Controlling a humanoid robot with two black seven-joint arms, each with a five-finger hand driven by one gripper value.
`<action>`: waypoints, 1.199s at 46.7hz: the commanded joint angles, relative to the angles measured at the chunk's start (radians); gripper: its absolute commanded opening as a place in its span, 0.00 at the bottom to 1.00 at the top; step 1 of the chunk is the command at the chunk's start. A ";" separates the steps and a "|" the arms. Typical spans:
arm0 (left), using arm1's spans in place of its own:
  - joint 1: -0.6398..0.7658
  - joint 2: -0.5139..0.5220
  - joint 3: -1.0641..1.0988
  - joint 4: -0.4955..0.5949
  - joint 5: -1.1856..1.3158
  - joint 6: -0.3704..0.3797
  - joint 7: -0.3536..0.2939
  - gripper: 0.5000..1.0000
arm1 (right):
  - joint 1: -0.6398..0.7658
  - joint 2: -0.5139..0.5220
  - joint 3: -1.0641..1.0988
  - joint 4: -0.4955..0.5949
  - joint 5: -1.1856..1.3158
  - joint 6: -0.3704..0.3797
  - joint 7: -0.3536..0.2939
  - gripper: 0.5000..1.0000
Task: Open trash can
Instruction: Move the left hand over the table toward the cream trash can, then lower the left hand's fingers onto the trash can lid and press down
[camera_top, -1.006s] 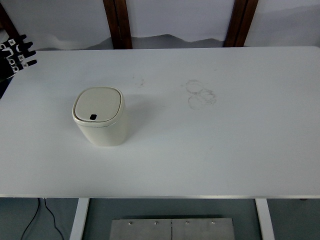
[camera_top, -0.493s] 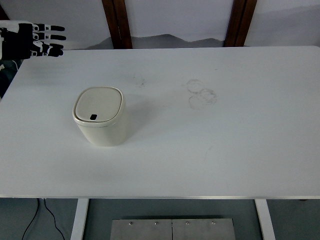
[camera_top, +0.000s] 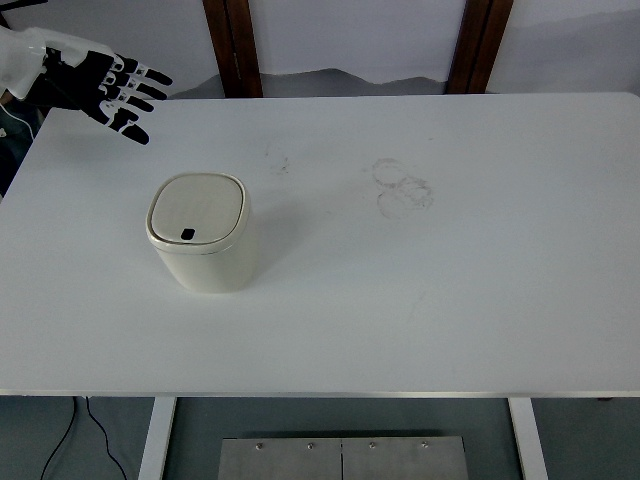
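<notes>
- From the top view, the trash can (camera_top: 199, 232) stands upright on the left half of the white bench (camera_top: 450, 300), a bit toward the back.
- Its lid (camera_top: 196, 208) lies flat and closed. So the can is not open yet.
- There is a small dark button (camera_top: 187, 234) on the near edge of the lid. I think that is the part to press.
- The left hand (camera_top: 103, 84) is up in the far left corner, over the back edge of the bench. Its fingers (camera_top: 140, 82) are spread out and hold nothing.
- The hand is well apart from the can and does not touch it.
- The right hand does not show at all.
- Some faint ring marks (camera_top: 402, 187) sit on the bench near the middle.
- Nothing of the job looks done. The hand must reach the can and press or lift the lid.
</notes>
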 joint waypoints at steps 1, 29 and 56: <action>-0.010 -0.009 0.000 0.000 0.031 0.000 0.000 1.00 | 0.000 0.000 0.000 -0.002 0.000 0.000 -0.001 0.99; 0.021 -0.104 -0.003 0.002 0.100 0.000 -0.013 1.00 | 0.002 0.000 0.000 0.000 -0.001 0.000 -0.001 0.99; 0.007 -0.004 -0.002 -0.215 -0.038 0.000 -0.002 1.00 | 0.002 0.000 0.000 0.000 -0.001 0.000 -0.001 0.99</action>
